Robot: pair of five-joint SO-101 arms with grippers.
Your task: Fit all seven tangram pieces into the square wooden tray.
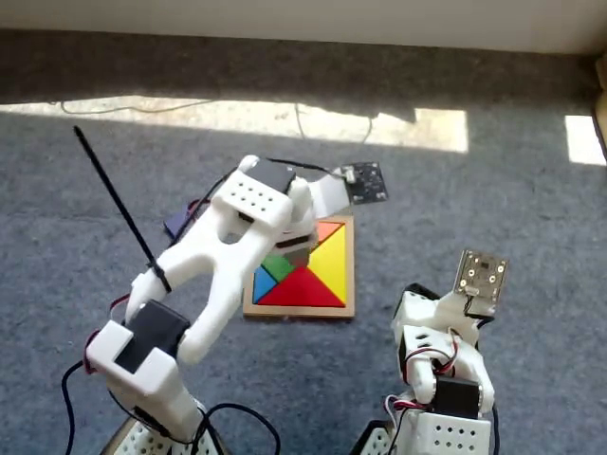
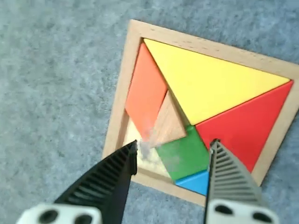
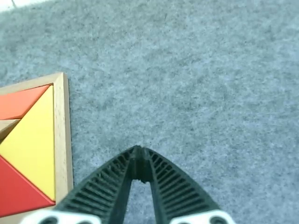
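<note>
**Grey carpet, tray nearly full, left gripper over the unfinished corner**

Grey carpet served as the surface, with a sunlit strip along the far edge. Tray (image 2: pixel 122 93) lay flat on it, in front of the left arm.

- Seated: yellow triangle (image 2: pixel 210 79), red triangle (image 2: pixel 247 126), orange piece (image 2: pixel 145 88), green square (image 2: pixel 184 156), blue piece (image 2: pixel 196 182).
- Wood-coloured triangle (image 2: pixel 168 123) sat between orange and green. Bare tray floor or an unpainted piece, could not tell.
- Dark shape (image 1: pixel 180 223) lay on the carpet beside the left arm, half hidden. Possibly a piece left out.
- Left gripper (image 2: pixel 174 147) was spread wide and empty, above the tray corner by the green square.
- Right gripper (image 3: pixel 139 154) was pressed together and empty, over bare carpet just beside the tray.

Risks, as judged:
- A descent here could catch a finger on the edge of the green or orange piece and lever it out.
- The tray looked unfastened, so a sideways push might slide it on the carpet.
- The arm could knock the dark shape, which it hid from above.
</note>
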